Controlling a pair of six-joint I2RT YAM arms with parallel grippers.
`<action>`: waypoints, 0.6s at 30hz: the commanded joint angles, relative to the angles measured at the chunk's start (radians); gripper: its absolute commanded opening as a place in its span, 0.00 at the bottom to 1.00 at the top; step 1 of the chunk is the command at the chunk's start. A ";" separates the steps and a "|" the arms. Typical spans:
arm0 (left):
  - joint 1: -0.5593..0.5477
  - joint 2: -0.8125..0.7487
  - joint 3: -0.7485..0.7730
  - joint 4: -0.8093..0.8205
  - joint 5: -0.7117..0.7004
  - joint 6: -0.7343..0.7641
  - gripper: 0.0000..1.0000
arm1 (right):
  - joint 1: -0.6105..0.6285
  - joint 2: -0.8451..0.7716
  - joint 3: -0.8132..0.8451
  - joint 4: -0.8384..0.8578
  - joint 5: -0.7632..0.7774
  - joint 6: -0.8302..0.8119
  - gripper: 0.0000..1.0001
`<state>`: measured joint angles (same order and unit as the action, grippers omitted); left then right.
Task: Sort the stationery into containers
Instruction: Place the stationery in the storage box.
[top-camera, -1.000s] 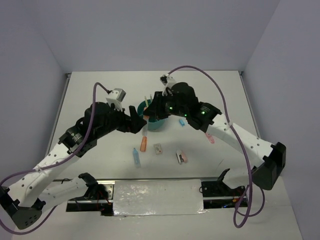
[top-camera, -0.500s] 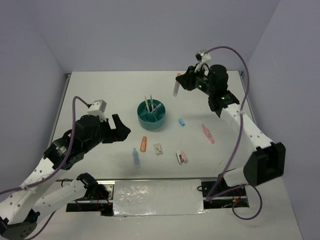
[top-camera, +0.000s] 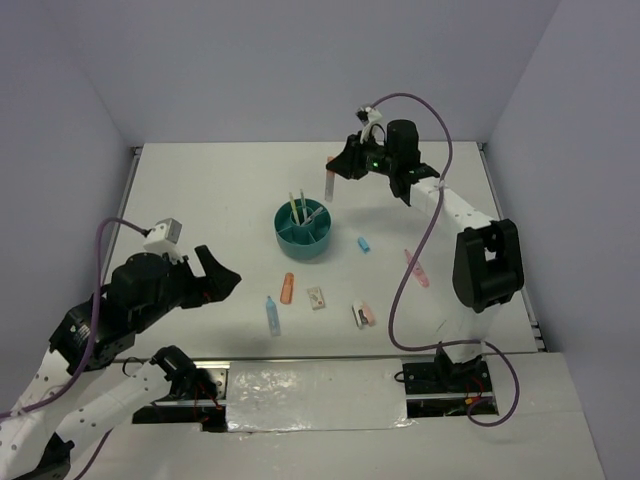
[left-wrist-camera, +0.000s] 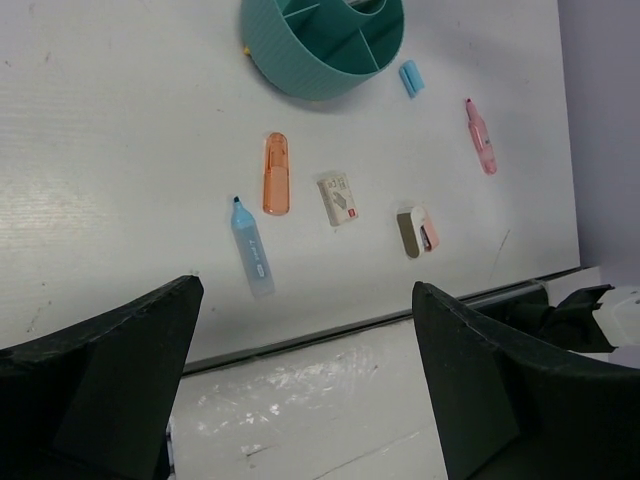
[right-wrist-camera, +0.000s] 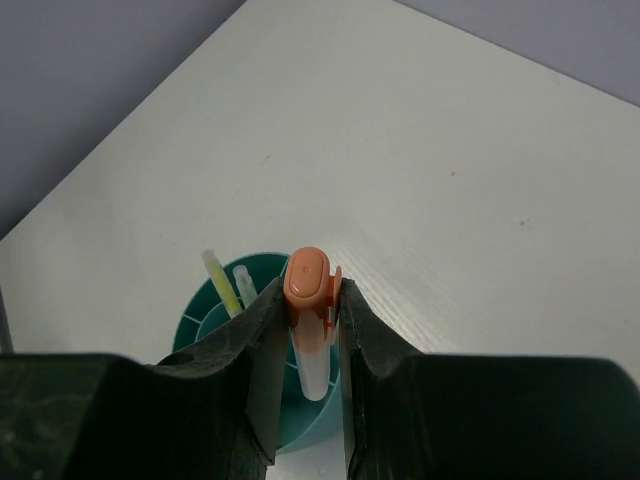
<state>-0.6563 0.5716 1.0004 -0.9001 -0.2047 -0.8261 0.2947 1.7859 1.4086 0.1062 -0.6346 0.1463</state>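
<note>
The teal organiser bowl (top-camera: 304, 232) stands mid-table with a yellow pen (top-camera: 294, 206) and thin pens upright in its centre cup. My right gripper (top-camera: 333, 176) is shut on an orange-capped white pen (top-camera: 328, 184), held upright above the bowl's far right rim; in the right wrist view the pen (right-wrist-camera: 308, 300) hangs over the bowl (right-wrist-camera: 200, 322). My left gripper (top-camera: 218, 276) is open and empty, left of the bowl. On the table lie an orange marker (top-camera: 288, 288), a light-blue marker (top-camera: 271, 313) and a pink marker (top-camera: 416, 267).
A small white piece (top-camera: 317, 297) and a white-and-pink piece (top-camera: 363, 315) lie in front of the bowl, and a small blue cap to its right. The left wrist view shows the same items, orange marker (left-wrist-camera: 276, 173) and blue marker (left-wrist-camera: 252, 260), near the table's front edge.
My left arm has pulled back from the bowl toward the near left. My right gripper lifted the pen away to the far right, then moved left to the bowl.
</note>
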 joint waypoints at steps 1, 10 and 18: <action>0.000 -0.039 0.012 -0.028 -0.006 -0.042 0.99 | 0.023 0.039 0.067 0.089 -0.114 0.018 0.01; 0.000 -0.059 -0.023 -0.023 0.011 -0.051 0.99 | 0.070 0.125 0.102 0.075 -0.097 0.009 0.07; 0.000 -0.041 -0.025 -0.008 0.011 -0.028 0.99 | 0.070 0.161 0.144 0.053 -0.089 0.012 0.29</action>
<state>-0.6563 0.5190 0.9787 -0.9390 -0.2031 -0.8673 0.3634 1.9404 1.4971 0.1345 -0.7185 0.1616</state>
